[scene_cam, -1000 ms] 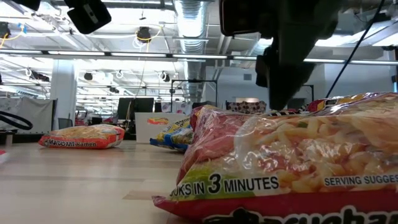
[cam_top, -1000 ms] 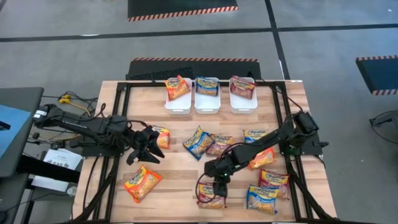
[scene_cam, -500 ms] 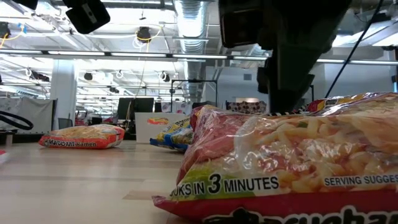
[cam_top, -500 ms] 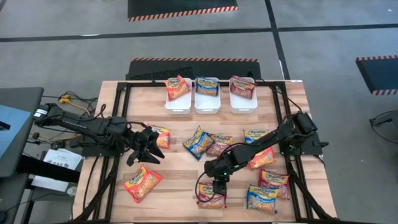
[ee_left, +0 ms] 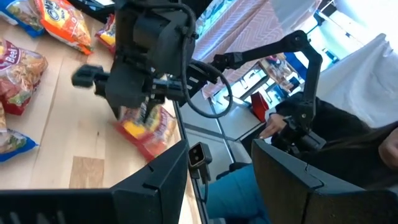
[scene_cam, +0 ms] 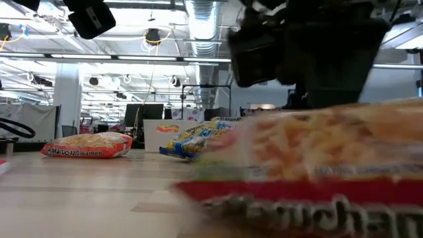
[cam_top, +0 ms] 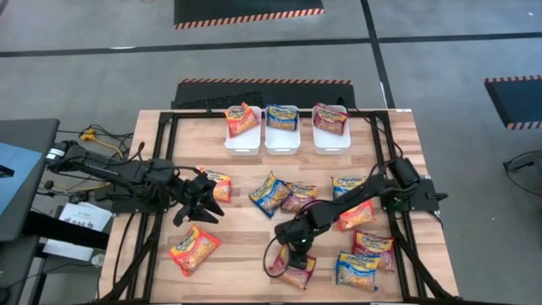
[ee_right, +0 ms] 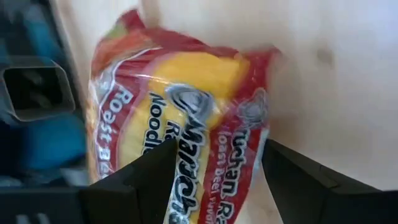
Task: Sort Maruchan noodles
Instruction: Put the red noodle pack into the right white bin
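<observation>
My right gripper (cam_top: 293, 247) (ee_right: 219, 149) is over the table's near edge, part open at a dark red Maruchan packet (cam_top: 295, 268) (scene_cam: 317, 158) (ee_left: 147, 124). My left gripper (cam_top: 201, 206) (ee_left: 217, 180) waits open at the table's left, beside an orange packet (cam_top: 219, 185). Several other orange, blue and dark red packets lie flat on the wood, among them an orange one (cam_top: 194, 249) and a blue one (cam_top: 268, 193). Three white tubs (cam_top: 242, 142) at the far edge each hold one packet: orange, blue and dark red. My right gripper holds its two open fingers at the dark red packet, coming from above and pointing down. The fingers lie across one end of the packet (ee_right: 193, 155). The packet is below the fingers (ee_left: 149, 140); whether it touches the wood I cannot tell.
A dark red packet (cam_top: 373, 245), a blue one (cam_top: 356, 271) and an orange one (cam_top: 356, 216) lie just right of the packet at my right gripper. Black frame rails (cam_top: 165, 169) run along the table's sides. Bare wood shows between the two grippers (cam_top: 241, 241).
My right gripper came down onto the dark red packet at the near edge. The packet has since turned a little, and it blurs in the low view. The right arm's elbow has drawn in a little.
</observation>
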Robot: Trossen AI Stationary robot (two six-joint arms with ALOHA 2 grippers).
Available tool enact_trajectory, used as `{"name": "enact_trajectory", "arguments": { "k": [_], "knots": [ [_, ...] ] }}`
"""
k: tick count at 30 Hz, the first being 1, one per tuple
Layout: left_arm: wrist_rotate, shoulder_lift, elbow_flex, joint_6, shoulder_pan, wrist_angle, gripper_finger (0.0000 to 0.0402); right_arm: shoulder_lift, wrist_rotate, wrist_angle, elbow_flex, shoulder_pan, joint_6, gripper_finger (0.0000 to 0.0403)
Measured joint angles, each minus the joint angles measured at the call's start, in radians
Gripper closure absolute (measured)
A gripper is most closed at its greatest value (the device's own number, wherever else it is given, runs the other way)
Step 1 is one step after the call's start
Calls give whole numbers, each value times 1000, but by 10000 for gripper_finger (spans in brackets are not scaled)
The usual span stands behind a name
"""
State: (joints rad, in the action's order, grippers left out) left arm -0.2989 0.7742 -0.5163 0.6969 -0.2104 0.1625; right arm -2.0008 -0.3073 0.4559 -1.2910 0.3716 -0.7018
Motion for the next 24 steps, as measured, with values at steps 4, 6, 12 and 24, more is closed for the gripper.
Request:
{"name": "enact_trajectory", "arguments": {
  "k": [4,6,12,24],
  "knots": [
    [0,0,0,0,0,-13,235,-12,-2,2,-1,1,-43,165],
    [0,0,0,1,0,-19,235,-12,-2,-6,-1,2,-50,190],
    [0,0,0,-1,0,-24,235,-11,9,-29,0,10,-60,302],
    [0,0,0,-4,0,-25,235,-16,56,-26,-14,15,-4,397]
  ]
}}
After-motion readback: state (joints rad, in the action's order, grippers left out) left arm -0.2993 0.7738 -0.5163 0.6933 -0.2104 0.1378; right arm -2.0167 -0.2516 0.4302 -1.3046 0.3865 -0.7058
